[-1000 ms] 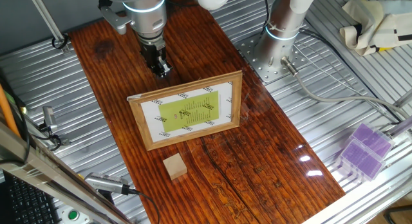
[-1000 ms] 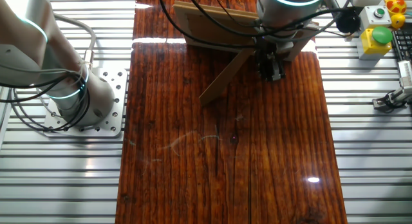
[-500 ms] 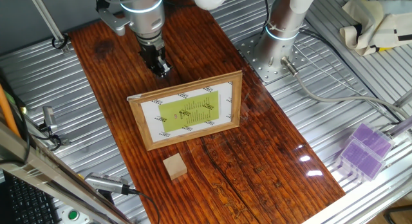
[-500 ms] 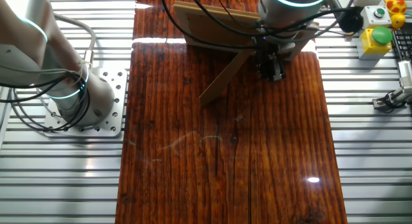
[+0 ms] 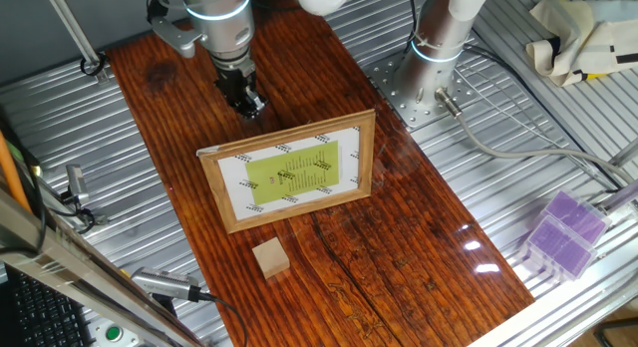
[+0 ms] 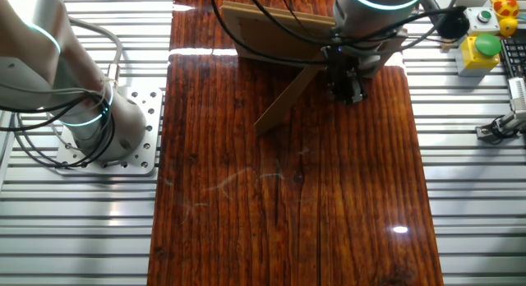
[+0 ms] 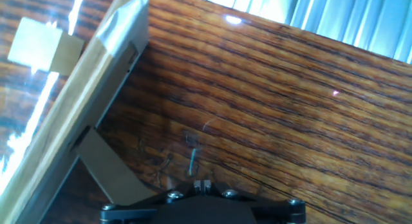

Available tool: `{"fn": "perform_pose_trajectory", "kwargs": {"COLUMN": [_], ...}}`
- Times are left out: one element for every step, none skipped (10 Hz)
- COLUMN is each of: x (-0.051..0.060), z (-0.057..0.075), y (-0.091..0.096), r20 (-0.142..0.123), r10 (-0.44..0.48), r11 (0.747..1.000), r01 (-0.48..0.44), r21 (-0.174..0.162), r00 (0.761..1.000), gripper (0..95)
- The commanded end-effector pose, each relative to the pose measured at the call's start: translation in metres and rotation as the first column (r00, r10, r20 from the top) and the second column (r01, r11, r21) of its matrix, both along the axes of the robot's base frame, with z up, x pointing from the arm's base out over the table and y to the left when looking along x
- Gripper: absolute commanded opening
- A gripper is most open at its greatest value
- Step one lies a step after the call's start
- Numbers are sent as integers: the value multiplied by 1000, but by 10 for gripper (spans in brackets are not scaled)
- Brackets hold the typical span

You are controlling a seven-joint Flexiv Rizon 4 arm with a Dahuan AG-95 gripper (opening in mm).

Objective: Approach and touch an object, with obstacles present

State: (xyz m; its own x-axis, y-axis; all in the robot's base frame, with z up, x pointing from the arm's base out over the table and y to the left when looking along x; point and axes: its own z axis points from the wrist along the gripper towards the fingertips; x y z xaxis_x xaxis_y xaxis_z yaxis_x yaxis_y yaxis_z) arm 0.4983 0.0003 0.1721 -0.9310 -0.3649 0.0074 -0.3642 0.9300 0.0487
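dark wooden board [image 5: 429, 237], ribbed metal table [image 5: 518, 148], glare

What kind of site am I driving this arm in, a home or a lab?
Most likely a robotics lab bench: a ribbed aluminium table with the arm's base bolted to a metal plate, and a yellow box with a green push button at the edge.

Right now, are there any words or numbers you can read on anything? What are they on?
None can be read.
Yellow-green sheet in the picture frame: dark lines of print, too small and blurred to read.
White mat: small dark marks along the edges, too small to read.
Wooden cube: plain, no text.
Purple box: no text visible.
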Motion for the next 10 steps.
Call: {"fn": "perform_pose_trajectory", "kwargs": {"x": [1, 2, 5, 8, 10, 9, 7, 7, 8, 10], "z": [1, 14, 28, 41, 50, 63, 72, 80, 86, 88], "y": [0, 4, 8, 13, 17, 24, 29, 35, 39, 43], "r20": [-6, -17, -28, -34, -42, -40, -35, -31, -33, -31], "r10": [-36, -59, -66, -66, -78, -92, -109, -113, -124, -134], "r11": [999, 998, 997, 997, 996, 995, 993, 993, 991, 990], "r01": [36, 59, 65, 65, 76, 90, 107, 112, 122, 133], "r21": [-3, -5, -29, -35, -38, -42, -45, -44, -47, -46], "r00": [999, 998, 997, 997, 996, 995, 993, 993, 992, 990], "gripper": [0, 0, 0, 0, 0, 0, 0, 0, 0, 0]}}
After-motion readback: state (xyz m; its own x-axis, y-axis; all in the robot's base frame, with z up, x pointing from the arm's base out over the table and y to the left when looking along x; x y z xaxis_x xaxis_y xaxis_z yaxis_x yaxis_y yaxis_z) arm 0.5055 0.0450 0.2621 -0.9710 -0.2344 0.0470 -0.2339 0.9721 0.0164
